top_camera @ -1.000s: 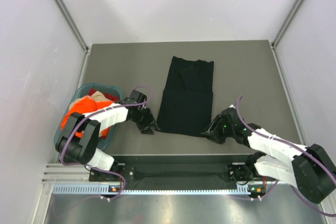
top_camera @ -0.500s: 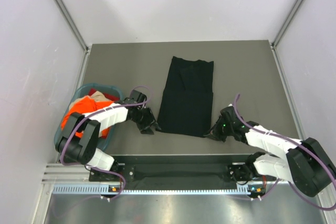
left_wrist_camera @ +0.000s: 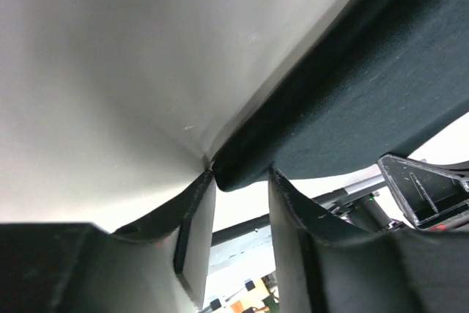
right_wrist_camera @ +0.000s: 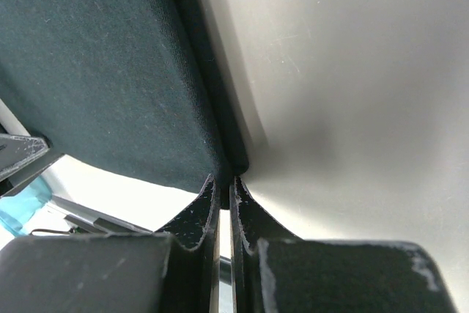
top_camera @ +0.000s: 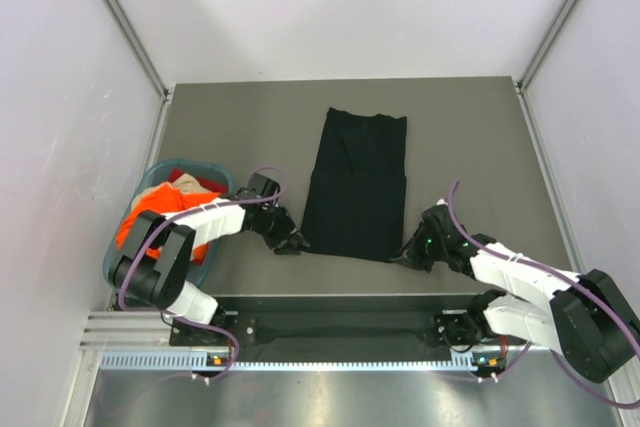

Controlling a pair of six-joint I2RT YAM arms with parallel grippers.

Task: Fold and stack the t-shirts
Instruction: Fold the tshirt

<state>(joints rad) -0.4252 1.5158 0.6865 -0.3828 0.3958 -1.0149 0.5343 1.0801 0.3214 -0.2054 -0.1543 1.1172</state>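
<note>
We see black shirt (top_camera: 356, 185) folded in long flat strip — right gripper (top_camera: 405, 255) pinched shut on its near right corner; left gripper (top_camera: 293, 241) half open astride near left corner.

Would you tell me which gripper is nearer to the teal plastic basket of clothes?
Left. The left gripper is at the near-left corner of the black cloth t-shirt, beside the teal plastic basket; the right gripper is at its near-right corner, beyond the shirt.
</note>
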